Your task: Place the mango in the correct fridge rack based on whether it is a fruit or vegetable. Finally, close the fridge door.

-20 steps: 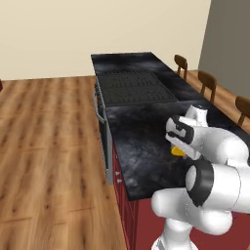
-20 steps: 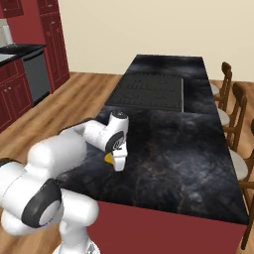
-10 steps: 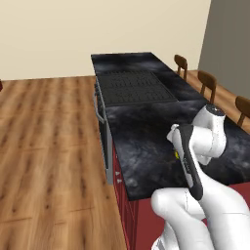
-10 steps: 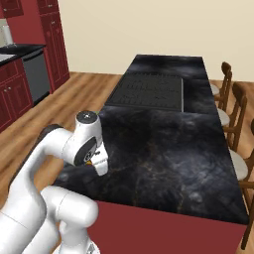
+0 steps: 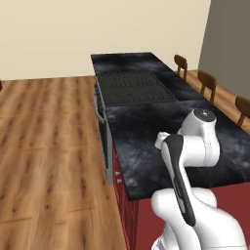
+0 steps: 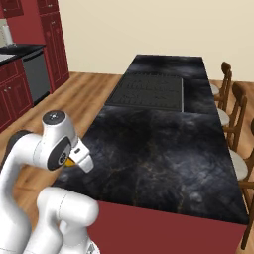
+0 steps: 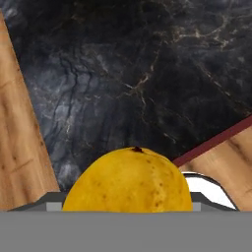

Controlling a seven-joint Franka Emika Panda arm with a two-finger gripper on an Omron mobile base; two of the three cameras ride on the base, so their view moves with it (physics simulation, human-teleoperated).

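I had the mango (image 7: 129, 181) pinched in my gripper (image 6: 78, 159), its orange-yellow body bulging up right in front of the hand camera with the dark stem spot at the top edge, so it lay directly ahead of the hand with nothing between us. In the right base view a sliver of that yellow showed where the gripper tucked in against my own white forearm, held low at the near left corner of the bench (image 6: 163, 149). I could not judge the mango's long axis well; from the hand it read as a broad dome, wider than tall. Beyond it lay the black marbled bench top, with a strip of wood floor (image 7: 19, 147) to one side and the bench's red edge crossing the other. The cooktop (image 5: 134, 88) sat well away at the far half of the bench, and the wooden chairs (image 6: 233, 106) lined its right side. I saw no fridge, rack or door from any camera here, so I judged the carry was only beginning: the base had to turn and drive to the fridge before the fruit could go on a rack.
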